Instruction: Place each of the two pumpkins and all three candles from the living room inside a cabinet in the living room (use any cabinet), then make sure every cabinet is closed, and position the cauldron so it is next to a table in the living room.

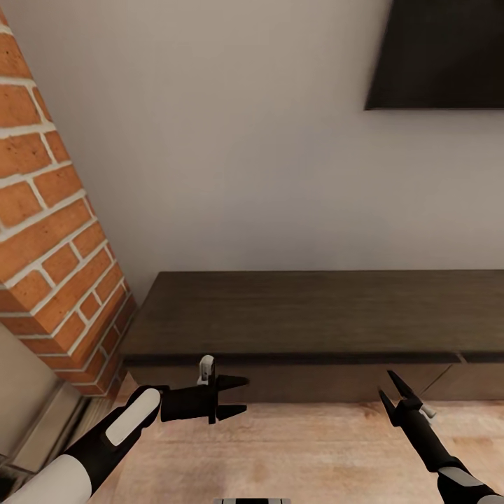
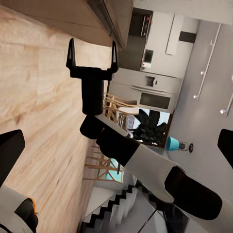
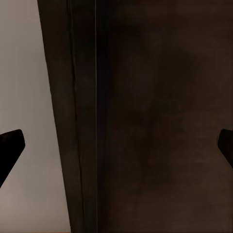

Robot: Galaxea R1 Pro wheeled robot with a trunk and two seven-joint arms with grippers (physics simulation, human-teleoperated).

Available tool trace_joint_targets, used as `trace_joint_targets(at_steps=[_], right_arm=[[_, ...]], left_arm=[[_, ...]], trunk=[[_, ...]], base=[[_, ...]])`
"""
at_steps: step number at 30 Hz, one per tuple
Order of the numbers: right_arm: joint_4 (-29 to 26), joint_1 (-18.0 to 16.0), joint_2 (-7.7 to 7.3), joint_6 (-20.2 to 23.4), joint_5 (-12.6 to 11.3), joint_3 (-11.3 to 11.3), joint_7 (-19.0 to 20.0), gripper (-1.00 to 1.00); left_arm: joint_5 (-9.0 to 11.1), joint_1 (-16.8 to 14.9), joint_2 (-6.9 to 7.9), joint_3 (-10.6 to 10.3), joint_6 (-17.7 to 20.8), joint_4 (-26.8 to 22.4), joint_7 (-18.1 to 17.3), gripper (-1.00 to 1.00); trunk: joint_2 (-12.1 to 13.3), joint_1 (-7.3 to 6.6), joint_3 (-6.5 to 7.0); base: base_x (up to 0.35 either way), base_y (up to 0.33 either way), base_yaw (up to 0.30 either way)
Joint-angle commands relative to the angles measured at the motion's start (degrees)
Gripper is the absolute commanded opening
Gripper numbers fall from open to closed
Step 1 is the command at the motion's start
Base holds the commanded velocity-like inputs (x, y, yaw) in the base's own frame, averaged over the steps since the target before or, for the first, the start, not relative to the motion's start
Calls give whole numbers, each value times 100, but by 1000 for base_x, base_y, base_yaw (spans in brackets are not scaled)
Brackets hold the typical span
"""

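1. The cabinet (image 1: 315,315) fills the lower middle of the frame, its drawers closed.
2. My left gripper (image 1: 238,397) and right gripper (image 1: 389,389) are both open and empty.
3. I judge the next step is opening a drawer.

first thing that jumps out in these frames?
The long dark brown cabinet runs along the pale wall, its front closed and its top bare. Both grippers hang open and empty just before its front edge: the left gripper at the cabinet's left end, the right gripper farther right. A red brick column stands at the left, and the corner of a dark screen hangs on the wall upper right.
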Motion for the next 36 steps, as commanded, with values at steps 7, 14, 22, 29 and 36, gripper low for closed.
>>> trace_joint_targets(at_steps=[7, 14, 22, 29, 36], right_arm=[[-2, -2, 4, 55, -61, 39, 12, 100], [-3, -2, 7, 57, -61, 39, 12, 100], [-7, -2, 7, 55, -61, 39, 12, 100], [-4, -2, 7, 55, -61, 41, 11, 100], [-5, -2, 7, 56, -61, 46, 3, 100]], left_arm=[[-3, -6, 9, -17, 3, 3, -34, 100], [-2, -6, 9, -17, 3, 3, -34, 100], [-3, -6, 14, -17, 3, 3, -34, 100], [-2, -6, 10, -17, 3, 3, -34, 100], [-2, -6, 18, -17, 3, 3, -34, 100]], trunk=[[-2, 0, -5], [-2, 0, -5], [-2, 0, -5], [-2, 0, -5], [-2, 0, -5]], base=[[143, 47, 0], [42, 31, 0], [37, 19, 0], [4, 2, 0], [18, 14, 0]])
